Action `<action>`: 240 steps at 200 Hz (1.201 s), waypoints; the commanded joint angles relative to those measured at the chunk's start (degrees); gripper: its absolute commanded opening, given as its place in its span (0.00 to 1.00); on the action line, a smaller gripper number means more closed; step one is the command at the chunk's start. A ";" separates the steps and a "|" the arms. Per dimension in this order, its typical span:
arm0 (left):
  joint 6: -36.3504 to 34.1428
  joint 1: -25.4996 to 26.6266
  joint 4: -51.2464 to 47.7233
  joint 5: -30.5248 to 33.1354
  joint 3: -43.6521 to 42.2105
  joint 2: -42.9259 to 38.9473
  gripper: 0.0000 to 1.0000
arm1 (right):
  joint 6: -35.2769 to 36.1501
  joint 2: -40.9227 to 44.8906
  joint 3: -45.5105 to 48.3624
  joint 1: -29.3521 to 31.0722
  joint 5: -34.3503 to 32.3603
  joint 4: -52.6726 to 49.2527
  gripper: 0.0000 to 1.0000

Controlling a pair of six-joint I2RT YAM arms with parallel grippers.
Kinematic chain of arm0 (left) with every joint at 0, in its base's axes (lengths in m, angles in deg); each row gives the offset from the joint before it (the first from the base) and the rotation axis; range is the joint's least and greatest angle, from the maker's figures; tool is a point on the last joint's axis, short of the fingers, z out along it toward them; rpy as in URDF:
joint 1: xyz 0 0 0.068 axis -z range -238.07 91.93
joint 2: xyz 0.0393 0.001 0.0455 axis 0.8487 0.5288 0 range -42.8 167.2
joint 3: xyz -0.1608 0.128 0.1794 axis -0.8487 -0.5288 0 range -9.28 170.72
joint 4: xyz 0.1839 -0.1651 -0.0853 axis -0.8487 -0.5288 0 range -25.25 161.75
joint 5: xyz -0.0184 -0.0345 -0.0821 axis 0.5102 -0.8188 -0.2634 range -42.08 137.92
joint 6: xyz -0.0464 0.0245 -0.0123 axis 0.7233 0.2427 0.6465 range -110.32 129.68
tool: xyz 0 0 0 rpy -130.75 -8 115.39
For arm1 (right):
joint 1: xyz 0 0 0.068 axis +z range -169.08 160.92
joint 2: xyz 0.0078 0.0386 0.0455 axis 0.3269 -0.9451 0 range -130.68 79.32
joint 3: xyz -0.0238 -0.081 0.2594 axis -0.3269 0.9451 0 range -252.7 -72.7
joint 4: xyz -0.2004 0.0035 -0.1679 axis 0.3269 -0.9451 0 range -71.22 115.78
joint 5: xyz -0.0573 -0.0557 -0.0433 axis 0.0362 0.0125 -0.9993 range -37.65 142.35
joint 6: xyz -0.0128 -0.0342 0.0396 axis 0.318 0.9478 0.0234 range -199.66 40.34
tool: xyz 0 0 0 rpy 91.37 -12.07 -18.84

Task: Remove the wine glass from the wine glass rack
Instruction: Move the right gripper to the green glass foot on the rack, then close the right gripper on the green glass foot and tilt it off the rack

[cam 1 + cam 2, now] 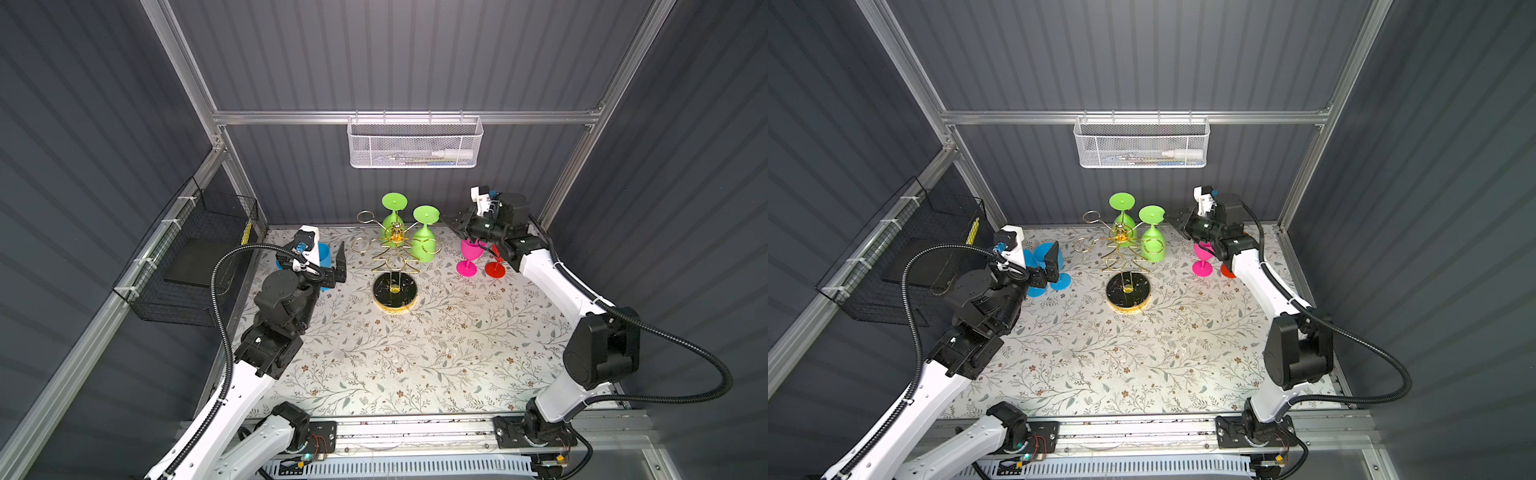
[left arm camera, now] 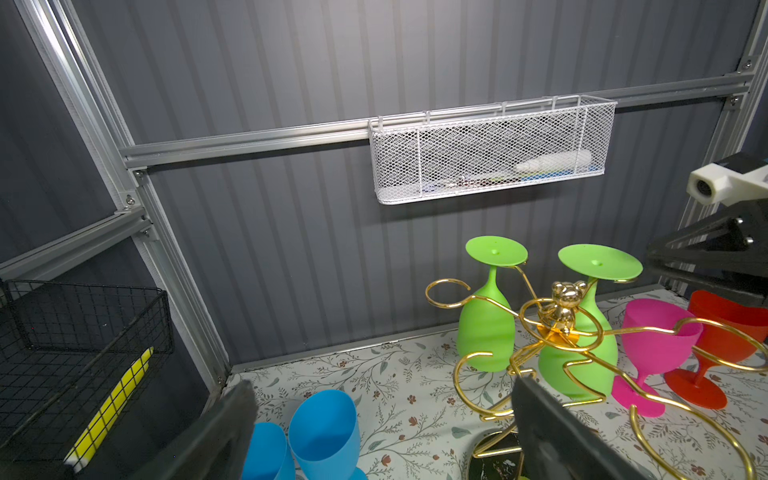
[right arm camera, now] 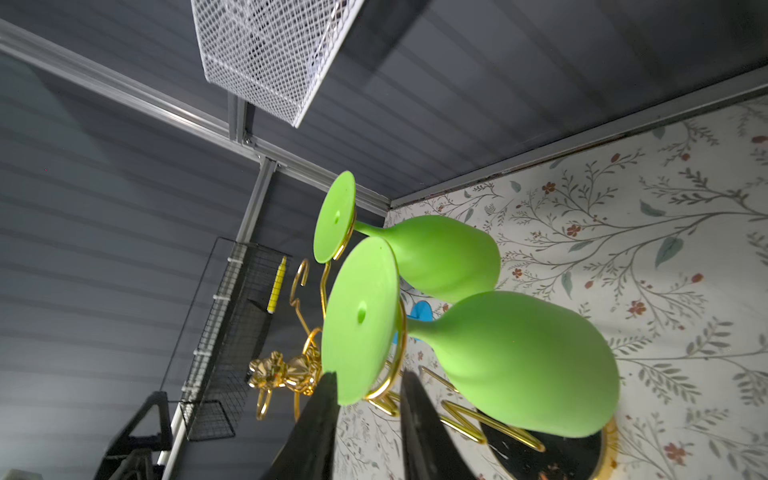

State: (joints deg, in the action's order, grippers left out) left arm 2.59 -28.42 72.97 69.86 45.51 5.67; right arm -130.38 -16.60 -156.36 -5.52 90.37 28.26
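- Wine glass rack (image 1: 395,292) stands mid-bench toward the back edge. Two green glasses hang bowl-down on its back arms.
- Target looks like the wine glass (image 3: 519,365) on the right-hand arm. Its foot (image 3: 361,316) rests on a gold ring, with the second green glass (image 3: 440,257) just beside it.
- Right gripper (image 3: 369,377) is at that foot's rim, jaws partly apart and holding nothing. The rim edge and the ring wire are both just at the fingertips. Can't tell from the wrist view whether a finger touches the foot.
- Left gripper (image 2: 384,386) is spread wide and empty, near the back-left corner over the blue glasses (image 2: 324,428).
- Risks:
  - Closing here could pinch the ring wire together with the foot, and a pull would then drag or tip the rack.
  - Pulling away from the ring's opening would snag the stem on the wire, with the same outcome.
  - Swinging the glass out could knock the second green glass off its arm.
  - The pink glass (image 1: 469,251) and red glass (image 1: 495,270) stand under the right wrist near the back-right corner, so a low retreat could topple them.
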 commanded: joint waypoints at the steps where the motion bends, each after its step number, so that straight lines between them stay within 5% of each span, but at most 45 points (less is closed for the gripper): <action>1: -0.03 -0.12 0.27 0.59 -0.07 -1.08 0.97 | 0.74 0.09 -2.00 0.15 -0.52 -0.63 0.38; 132: -0.20 -0.12 0.36 0.78 -0.22 -0.88 0.98 | 1.39 -6.26 -8.45 2.43 -1.45 -3.40 0.42; 185: -0.38 -0.12 0.28 0.84 -0.23 -1.27 0.98 | 2.00 -5.89 -8.56 2.43 -1.96 -4.05 0.24; 240: -0.38 -0.12 0.11 0.92 -0.54 -1.88 0.98 | 3.52 -4.07 -8.45 2.13 -3.39 -5.64 0.16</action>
State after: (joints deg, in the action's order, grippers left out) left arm 2.59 -28.42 72.97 69.88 45.49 4.86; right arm -128.46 -22.53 -163.40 -3.35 87.79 23.56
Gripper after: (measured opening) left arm 0.977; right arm 0.173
